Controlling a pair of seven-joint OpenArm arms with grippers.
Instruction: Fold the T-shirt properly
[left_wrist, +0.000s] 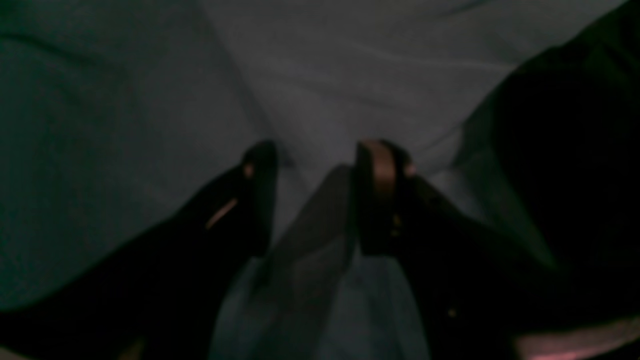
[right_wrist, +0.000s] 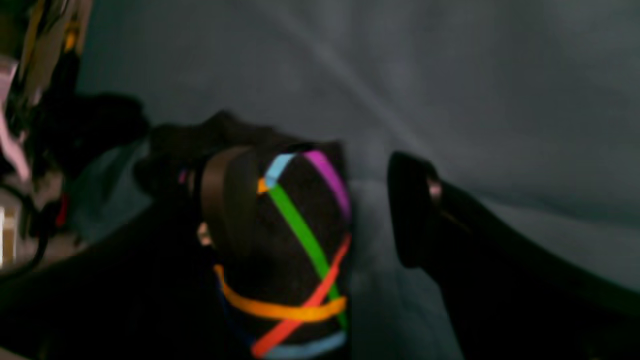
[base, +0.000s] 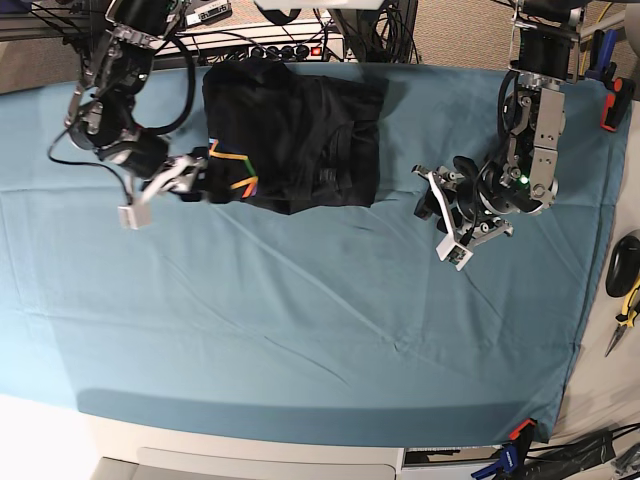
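Base view: folded T-shirt (base: 300, 140) far-left on worktop (base: 300, 330); near half bare. Right claw (right_wrist: 320, 210) spread at rainbow-trimmed edge, neither finger touching. Left claw (left_wrist: 310, 200) released, well right.

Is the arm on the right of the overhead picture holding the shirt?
No. The left gripper sits over bare blue cloth, apart from the T-shirt, with nothing between its open fingers.

The T-shirt (base: 300, 140) is soft matt black cloth with smooth bright striped trim (right_wrist: 300, 235). The table cloth (base: 300, 330) is matt teal fabric, lightly creased.
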